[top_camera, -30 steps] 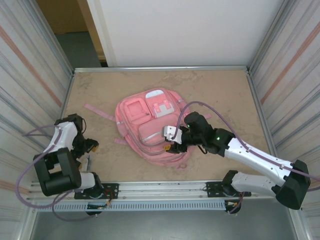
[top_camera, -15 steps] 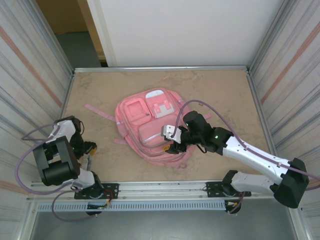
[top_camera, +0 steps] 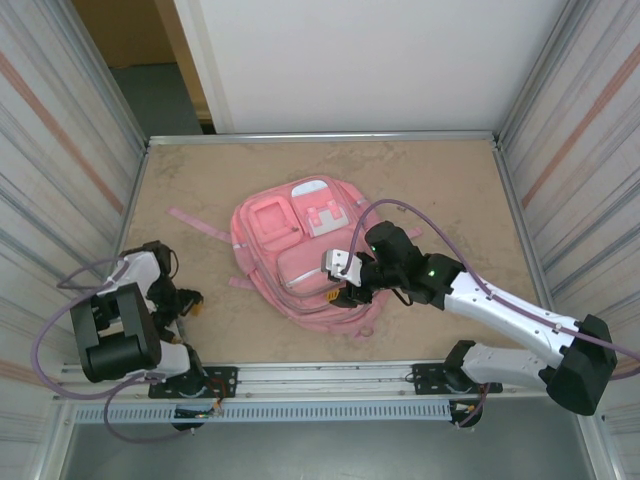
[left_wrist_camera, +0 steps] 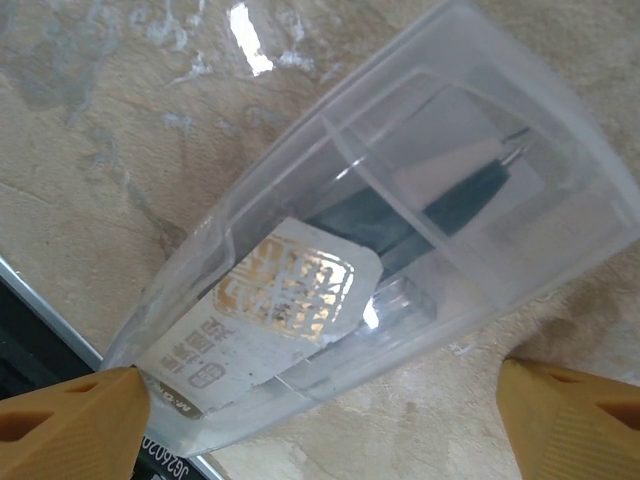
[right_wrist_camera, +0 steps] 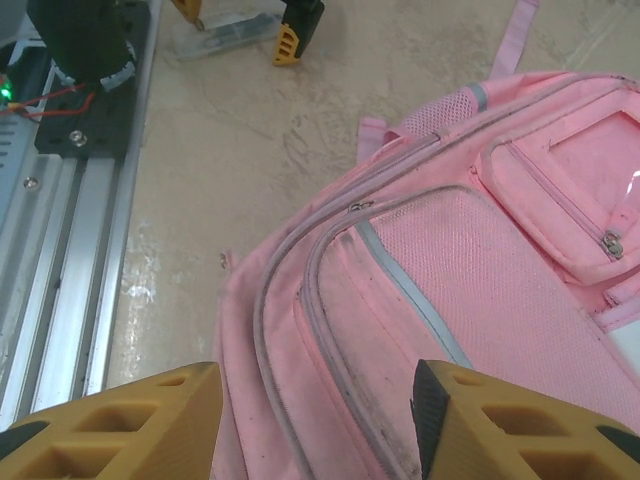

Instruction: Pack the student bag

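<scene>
**Packing the student bag: both grippers ready, nothing yet held.** The student bag (top_camera: 290,250) lies flat, front pockets up, near the middle of the table (top_camera: 440,190), a little toward its near edge. The right gripper (right_wrist_camera: 315,425) hovers over the bag's near-right part, jaws apart, with the silver zip lines (right_wrist_camera: 257,335) running between them; we judge these zips shut. By the table's near-left corner, the left gripper (left_wrist_camera: 318,415) straddles a clear plastic case (left_wrist_camera: 380,260) of pens (left_wrist_camera: 440,200), jaws wide and gripping nothing.

We note three risks:
- The case lies askew across the jaws and looks slick, so closing may spin it or squeeze it out.
- The right jaws may pinch loose fabric instead of a zip pull.
- Nothing pins the soft bag, so pulling on it may drag it rather than open it.
</scene>
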Controlling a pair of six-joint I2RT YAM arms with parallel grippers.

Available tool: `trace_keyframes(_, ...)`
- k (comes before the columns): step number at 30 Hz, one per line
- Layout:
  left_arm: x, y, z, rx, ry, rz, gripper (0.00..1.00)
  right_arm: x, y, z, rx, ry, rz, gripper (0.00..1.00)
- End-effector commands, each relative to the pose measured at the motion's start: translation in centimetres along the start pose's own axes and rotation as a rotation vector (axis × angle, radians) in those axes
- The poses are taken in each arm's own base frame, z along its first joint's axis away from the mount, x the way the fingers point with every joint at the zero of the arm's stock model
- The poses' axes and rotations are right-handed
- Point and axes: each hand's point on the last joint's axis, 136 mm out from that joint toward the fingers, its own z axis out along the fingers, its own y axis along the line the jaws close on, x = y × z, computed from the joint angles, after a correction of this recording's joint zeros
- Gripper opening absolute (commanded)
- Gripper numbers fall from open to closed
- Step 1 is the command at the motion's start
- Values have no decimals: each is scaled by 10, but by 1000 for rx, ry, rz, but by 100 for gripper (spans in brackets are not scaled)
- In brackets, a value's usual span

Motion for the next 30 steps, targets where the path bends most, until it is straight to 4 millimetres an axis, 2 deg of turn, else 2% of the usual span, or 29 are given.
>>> trace_keyframes(1, 5, -28, 0, 151, 14, -20, 88, -11, -1, -8, 6, -28, 19, 53)
trace_keyframes(7, 19, -46, -22, 205, -3, 16, 91, -15, -4, -13, 31, -43, 15, 53)
trace_keyframes(14, 37, -59, -32, 196, -3, 45, 92, -18, -1, -17, 37, -59, 13, 53)
trace_keyframes(19, 34, -52, -40, 167, -18, 31, 92, -20, 4, -20, 48, -68, 10, 53)
trace_keyframes(24, 21, -15, -51, 66, -65, 16, 95, -22, 18, -19, 7, -80, 11, 53)
trace_keyframes(26, 16, -3, -50, 50, -70, 19, 95, -21, 20, -18, 8, -77, 5, 53)
trace_keyframes(27, 13, -3, -46, 64, -77, 30, 95, -22, 20, -19, 10, -74, 3, 53)
trace_keyframes(30, -6, -19, -29, 165, -138, 68, 92, -26, 18, -20, 22, -87, -5, 53)
